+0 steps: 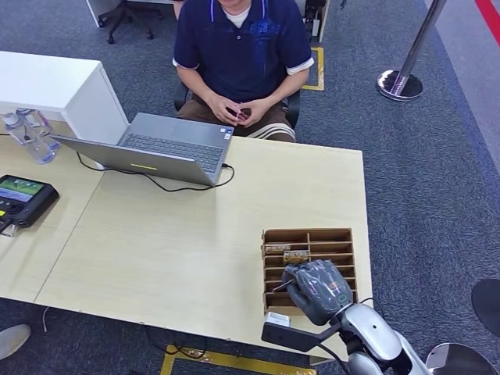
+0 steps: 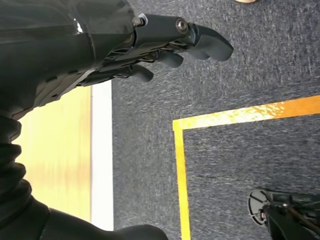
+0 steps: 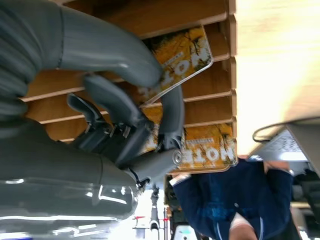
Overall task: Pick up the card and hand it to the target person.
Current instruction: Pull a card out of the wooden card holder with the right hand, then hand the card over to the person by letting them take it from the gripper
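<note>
A slotted wooden card rack (image 1: 330,234) stands at the near right of the table (image 1: 176,250). Two yellow printed cards (image 1: 286,251) lie in its far slots; the right wrist view shows a third card (image 3: 188,50) tilted in my right hand, with the other (image 3: 211,150) two behind it. My right hand (image 1: 318,291) hovers over the rack's near slots, fingers curved, thumb apart, a yellow card held between them; its fingers (image 3: 171,115) reach toward the cards. The person in a dark blue polo (image 1: 241,47) sits across the table with hands clasped. My left hand (image 2: 166,45) hangs beside the table with straight fingers, holding nothing.
An open grey laptop (image 1: 171,147) with a black cable (image 1: 171,186) sits at the table's far side before the person. A dark tablet (image 1: 23,197) and clear plastic items (image 1: 30,133) lie at the left. A stanchion base (image 1: 401,82) stands on the carpet, far right.
</note>
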Robot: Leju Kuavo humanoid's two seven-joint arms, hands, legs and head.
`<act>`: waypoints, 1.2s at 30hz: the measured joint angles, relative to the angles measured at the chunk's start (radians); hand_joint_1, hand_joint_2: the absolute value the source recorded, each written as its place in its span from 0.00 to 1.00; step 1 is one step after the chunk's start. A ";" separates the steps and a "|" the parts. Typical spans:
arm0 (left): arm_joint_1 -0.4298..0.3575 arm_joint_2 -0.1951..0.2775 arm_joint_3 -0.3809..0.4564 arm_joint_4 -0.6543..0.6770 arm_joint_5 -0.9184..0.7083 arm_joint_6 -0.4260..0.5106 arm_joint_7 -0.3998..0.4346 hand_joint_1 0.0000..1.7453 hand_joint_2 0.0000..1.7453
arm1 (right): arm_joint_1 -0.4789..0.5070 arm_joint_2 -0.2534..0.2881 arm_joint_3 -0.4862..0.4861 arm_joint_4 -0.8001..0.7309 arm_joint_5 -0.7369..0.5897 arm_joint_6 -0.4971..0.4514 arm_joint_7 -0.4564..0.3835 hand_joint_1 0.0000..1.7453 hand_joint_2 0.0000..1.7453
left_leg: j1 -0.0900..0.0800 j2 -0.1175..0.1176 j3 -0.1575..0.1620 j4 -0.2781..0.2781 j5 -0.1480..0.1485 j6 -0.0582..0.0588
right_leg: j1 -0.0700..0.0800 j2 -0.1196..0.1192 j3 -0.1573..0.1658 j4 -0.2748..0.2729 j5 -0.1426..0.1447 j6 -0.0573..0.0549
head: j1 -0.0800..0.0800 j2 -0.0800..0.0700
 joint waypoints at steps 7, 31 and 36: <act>0.000 0.002 0.000 0.000 0.003 0.000 -0.003 0.00 1.00 | -0.016 -0.003 -0.027 -0.016 -0.156 0.013 -0.070 0.91 1.00 | 0.000 0.000 0.000 0.000 0.000 0.000 | 0.000 0.000 0.000 0.000 0.000 0.000 | 0.000 0.000; 0.000 0.005 0.000 0.000 0.010 -0.006 -0.008 0.00 1.00 | -0.068 -0.033 -0.305 -0.178 -0.377 0.087 -0.137 0.91 1.00 | 0.000 0.000 0.000 0.000 0.000 0.000 | 0.000 0.000 0.000 0.000 0.000 0.000 | 0.000 0.000; 0.000 0.005 -0.002 0.000 -0.005 -0.008 -0.007 0.00 1.00 | -0.080 -0.013 -0.336 -0.155 -0.548 0.172 -0.202 0.91 1.00 | 0.000 0.000 0.000 0.000 0.000 0.000 | 0.000 0.000 0.000 0.000 0.000 0.000 | 0.000 0.000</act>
